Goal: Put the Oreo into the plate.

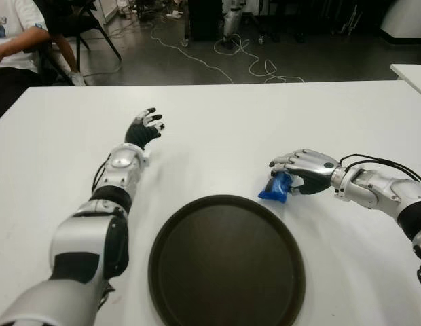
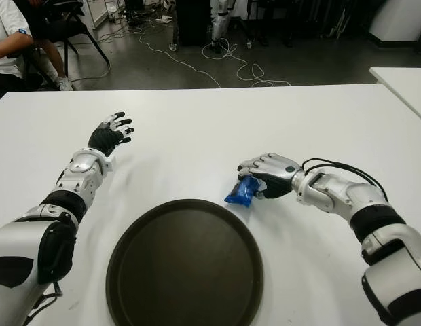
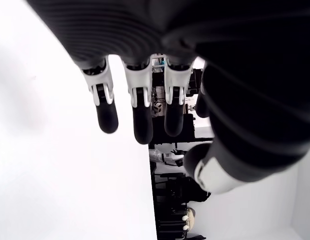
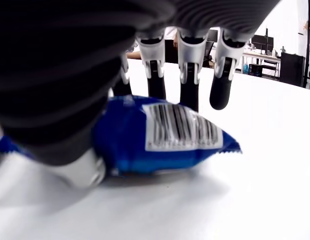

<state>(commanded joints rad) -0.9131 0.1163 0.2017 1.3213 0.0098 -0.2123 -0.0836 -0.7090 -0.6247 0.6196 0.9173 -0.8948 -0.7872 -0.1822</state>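
The Oreo (image 1: 276, 187) is a small blue packet on the white table (image 1: 265, 115), just past the far right rim of the round dark plate (image 1: 227, 261). My right hand (image 1: 300, 170) is cupped over it. In the right wrist view the packet (image 4: 165, 140) is tilted up between thumb and fingers with its barcode facing the camera. The fingers (image 4: 189, 75) reach over and past it, fairly straight, and the thumb sits against its near side. My left hand (image 1: 144, 129) shows far to the left on the table, fingers (image 3: 140, 115) relaxed and holding nothing.
A person (image 1: 13, 34) sits by a chair beyond the table's far left corner. Cables trail across the floor behind the table. The corner of a second white table (image 1: 411, 71) shows at the far right.
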